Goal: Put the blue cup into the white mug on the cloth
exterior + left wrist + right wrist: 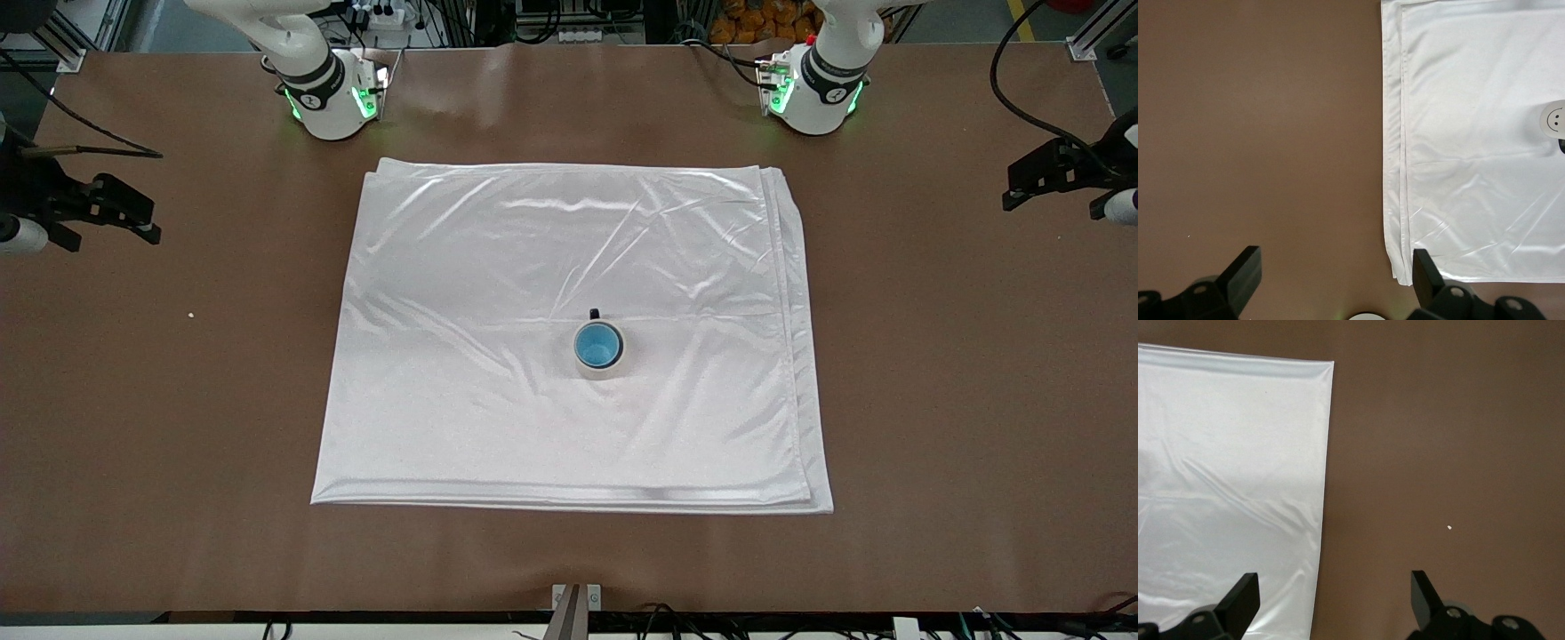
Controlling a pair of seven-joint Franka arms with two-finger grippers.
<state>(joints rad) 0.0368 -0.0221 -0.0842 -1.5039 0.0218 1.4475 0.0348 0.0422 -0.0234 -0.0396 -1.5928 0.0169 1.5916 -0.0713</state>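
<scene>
Blue cup [597, 346] seated in white mug [601, 368] (black handle toward the bases) mid-cloth [498, 267], well apart from both jaws. Left gripper [1331, 283] and right gripper [1331, 603]: parked over bare desk [960, 373] at its ends, jaws wide, empty.

Cloth [569, 267]: white fabric, satin-like sheen, smooth, with soft wrinkles and bright streaks of glare; folded layers show at its edge in the left wrist view.
White mug [601, 366]: off-white, smooth, looks glazed; black handle [594, 313].
Blue cup [597, 346]: light blue, smooth, brighter blue inside.
Table [960, 373]: brown, matt, faint sheen at upper centre of the front view.
Arm bases [333, 93]: glossy white plastic casing.
Left gripper [1331, 280] and right gripper [1331, 600] fingers: matt black.
</scene>
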